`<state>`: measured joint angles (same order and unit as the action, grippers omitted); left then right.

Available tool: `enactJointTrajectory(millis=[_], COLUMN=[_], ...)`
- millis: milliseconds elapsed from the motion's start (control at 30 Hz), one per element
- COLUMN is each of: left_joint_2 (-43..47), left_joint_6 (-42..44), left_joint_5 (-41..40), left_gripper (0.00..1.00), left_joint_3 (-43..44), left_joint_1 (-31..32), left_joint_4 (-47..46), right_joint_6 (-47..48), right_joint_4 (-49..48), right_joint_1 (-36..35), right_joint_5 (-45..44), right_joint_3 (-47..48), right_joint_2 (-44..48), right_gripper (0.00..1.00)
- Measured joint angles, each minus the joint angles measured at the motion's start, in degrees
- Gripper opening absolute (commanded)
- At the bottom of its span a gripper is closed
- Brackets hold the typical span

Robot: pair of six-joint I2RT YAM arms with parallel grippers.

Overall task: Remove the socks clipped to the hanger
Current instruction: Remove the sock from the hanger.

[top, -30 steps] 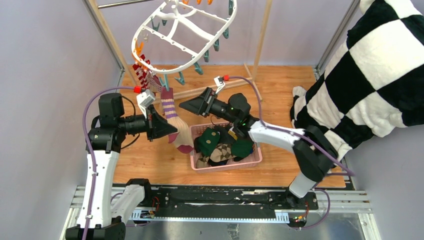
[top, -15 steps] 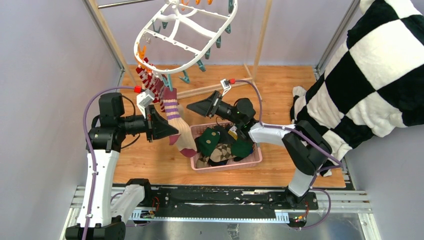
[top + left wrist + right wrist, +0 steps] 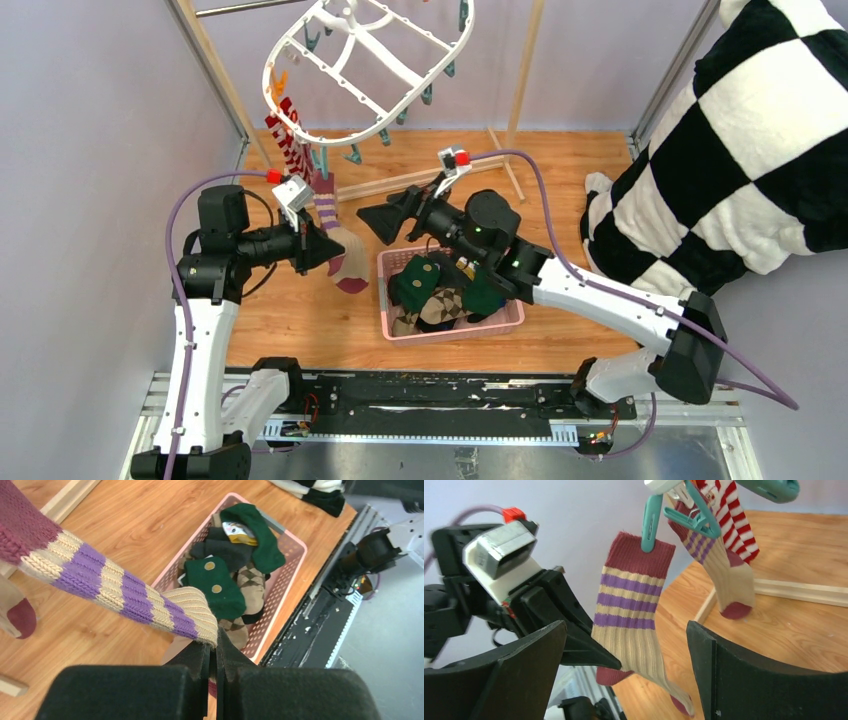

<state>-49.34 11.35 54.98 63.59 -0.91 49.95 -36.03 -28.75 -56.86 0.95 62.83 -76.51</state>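
The white oval hanger (image 3: 370, 62) hangs tilted from the rack. From its left end hang a red-and-white striped sock (image 3: 288, 142) and tan socks with purple stripes. A teal clip (image 3: 651, 522) holds the nearer tan sock (image 3: 634, 605) by its maroon cuff. My left gripper (image 3: 335, 250) is shut on that sock's lower part (image 3: 150, 600). My right gripper (image 3: 625, 630) stands open, and the same sock hangs ahead of its fingers (image 3: 531, 655). A second tan sock (image 3: 726, 577) and the striped sock (image 3: 736, 520) hang behind.
A pink slotted basket (image 3: 512, 322) beside the right arm holds several socks, among them dark green and argyle ones. The big black-and-white checkered cloth (image 3: 760, 130) fills the right side. Wooden rack posts (image 3: 525, 70) stand behind the hanger.
The hanger has swung slightly. My right arm has stretched out, bringing its open gripper up to the tan sock. The left gripper has kept its hold and shifted slightly up.
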Motion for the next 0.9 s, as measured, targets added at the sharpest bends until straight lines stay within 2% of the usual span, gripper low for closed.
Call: enactJointTrajectory(millis=[267,400,600,767,833,900], left_joint_2=[0.1,0.2,0.2,0.3,0.4,0.6], left_joint_6=[1.9,2.1,2.1,2.1,1.9,1.7], left_joint_5=[-2.7,-2.7,-2.0,-0.8,-0.2,0.6], left_gripper=[0.05,0.06,0.11,0.18,0.22,0.31], left_joint_3=[-0.2,-0.6,-0.7,-0.7,-0.7,-0.7], left_joint_1=[0.0,0.9,1.7,2.0,2.0,2.1], left_joint_4=[0.0,0.1,0.3,0.4,0.4,0.4], right_joint_6=[5.6,6.2,6.2,4.9,4.0,3.4], right_joint_4=[14.7,19.5,22.3,22.4,22.5,22.7], right_joint_1=[-3.7,-5.2,-5.5,-5.5,-5.5,-5.3], right_joint_5=[-4.1,-4.2,-3.3,-0.1,1.2,2.2], right_joint_3=[15.0,20.1,26.7,29.7,30.1,30.1], right_joint_2=[-12.2,-17.3,-20.7,-22.9,-23.6,-24.0], right_gripper=[0.94,0.85,0.79,0.55,0.41,0.24])
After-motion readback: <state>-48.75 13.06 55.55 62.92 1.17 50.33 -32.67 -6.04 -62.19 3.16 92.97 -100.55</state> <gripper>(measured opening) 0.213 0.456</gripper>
